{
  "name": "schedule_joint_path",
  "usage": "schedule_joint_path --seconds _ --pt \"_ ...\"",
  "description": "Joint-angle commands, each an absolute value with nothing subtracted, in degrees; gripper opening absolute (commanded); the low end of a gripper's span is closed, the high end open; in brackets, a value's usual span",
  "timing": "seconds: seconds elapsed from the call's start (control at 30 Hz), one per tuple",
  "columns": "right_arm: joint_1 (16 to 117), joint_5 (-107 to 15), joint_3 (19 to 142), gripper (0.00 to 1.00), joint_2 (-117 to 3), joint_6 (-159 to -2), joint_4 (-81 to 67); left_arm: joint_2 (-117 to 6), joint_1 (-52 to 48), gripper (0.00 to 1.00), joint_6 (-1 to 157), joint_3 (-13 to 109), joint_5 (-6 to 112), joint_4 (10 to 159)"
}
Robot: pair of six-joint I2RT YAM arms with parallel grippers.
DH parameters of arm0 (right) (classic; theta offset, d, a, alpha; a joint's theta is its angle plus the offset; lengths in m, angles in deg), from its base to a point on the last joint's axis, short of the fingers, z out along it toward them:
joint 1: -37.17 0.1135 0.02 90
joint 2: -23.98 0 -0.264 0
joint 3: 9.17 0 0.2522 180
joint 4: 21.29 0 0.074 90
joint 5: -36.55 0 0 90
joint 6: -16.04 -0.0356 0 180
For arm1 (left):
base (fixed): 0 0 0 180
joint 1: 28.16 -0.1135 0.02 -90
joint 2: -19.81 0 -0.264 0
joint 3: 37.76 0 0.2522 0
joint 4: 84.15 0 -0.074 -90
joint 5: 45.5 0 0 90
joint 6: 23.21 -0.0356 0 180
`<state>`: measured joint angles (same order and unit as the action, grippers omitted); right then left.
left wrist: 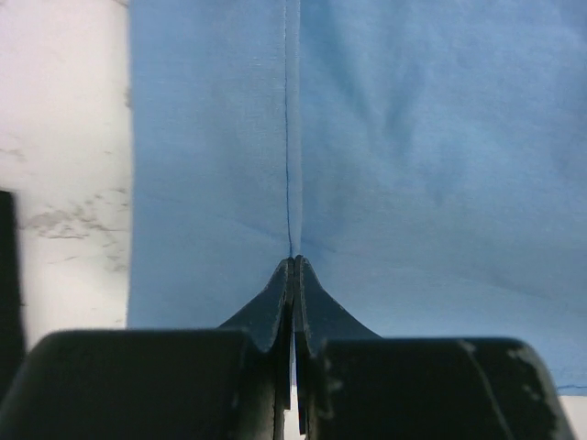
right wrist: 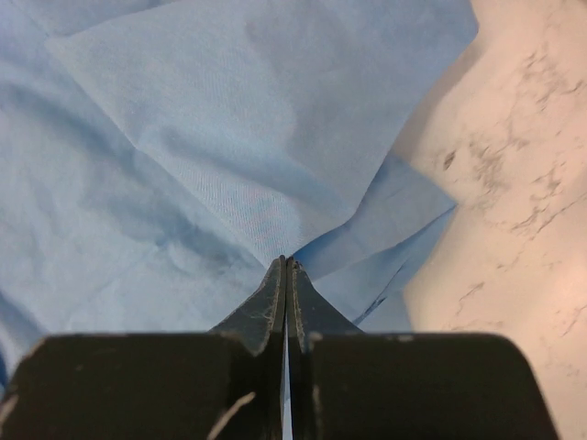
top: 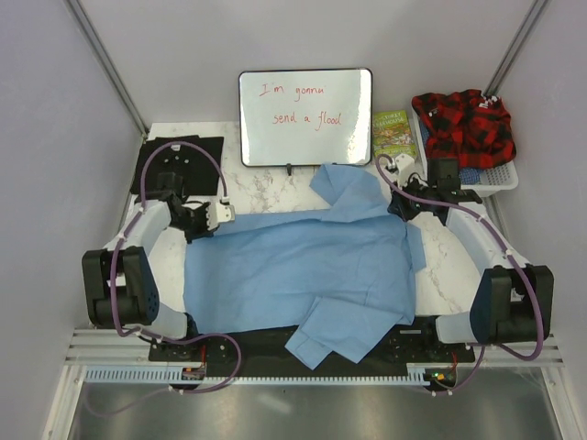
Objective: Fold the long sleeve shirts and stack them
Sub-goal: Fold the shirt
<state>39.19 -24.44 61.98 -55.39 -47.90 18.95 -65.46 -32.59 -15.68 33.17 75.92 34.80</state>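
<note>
Between the two arms, a blue shirt (top: 303, 275) is lying spread flat across the marble table (top: 449, 266), filling most of its middle. One sleeve is folding in over the near hem and another flap is reaching up toward the whiteboard (top: 305, 117). The left gripper (left wrist: 293, 266) is sitting at the shirt's far left edge with its jaws pressed together, pinching cloth where a seam is running straight into the tips and small creases are fanning out. The right gripper (right wrist: 285, 266) is sitting at the far right edge, jaws likewise together on the cloth, just below a folded-over layer, with bare marble showing beside it. Behind, a red-and-black plaid cloth (top: 463, 124) is resting in a white basket (top: 500, 174).
</note>
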Motion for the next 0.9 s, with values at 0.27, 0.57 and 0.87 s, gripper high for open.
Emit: schedule_joint_path --seconds 0.27,0.57,0.87 --pt "39.8 -24.6 58.6 0.12 -54.6 -30.4 34.0 -64.0 -32.9 0.3 -20.4 27.6 71.8 36.2" --pt "38.5 -22.9 71.4 0.5 -60.6 -40.8 35.8 -62.5 -32.8 0.48 -8.3 36.0 77.2 30.2" --pt "39.6 -31.6 71.8 0.42 -74.6 -50.4 26.3 -77.6 -32.0 0.48 8.8 37.8 69.1 38.5"
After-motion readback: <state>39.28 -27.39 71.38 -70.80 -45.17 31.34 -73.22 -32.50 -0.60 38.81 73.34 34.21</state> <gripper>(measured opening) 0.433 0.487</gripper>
